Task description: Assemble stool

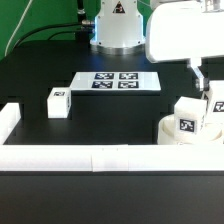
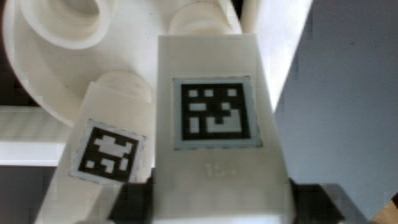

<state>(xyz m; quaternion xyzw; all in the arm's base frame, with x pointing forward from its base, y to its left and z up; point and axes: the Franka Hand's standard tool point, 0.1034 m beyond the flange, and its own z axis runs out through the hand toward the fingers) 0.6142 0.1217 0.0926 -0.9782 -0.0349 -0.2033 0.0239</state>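
Observation:
The round white seat (image 1: 170, 132) lies on the black table at the exterior view's right, partly cut off by the frame edge. A tagged leg block (image 1: 187, 121) stands on it. My gripper (image 1: 208, 98) is just above the seat, shut on a second leg block (image 1: 215, 110). In the wrist view this held leg (image 2: 222, 110) fills the middle, tag facing the camera, gripped between my dark fingers (image 2: 157, 200). The other leg (image 2: 111, 150) leans beside it and the seat (image 2: 63, 50) curves behind. A third leg block (image 1: 57, 102) stands alone at the left.
The marker board (image 1: 116, 80) lies flat at mid-table in front of the robot base (image 1: 118, 25). A long white border rail (image 1: 90, 158) runs along the front edge, and another piece (image 1: 8, 120) stands at the left.

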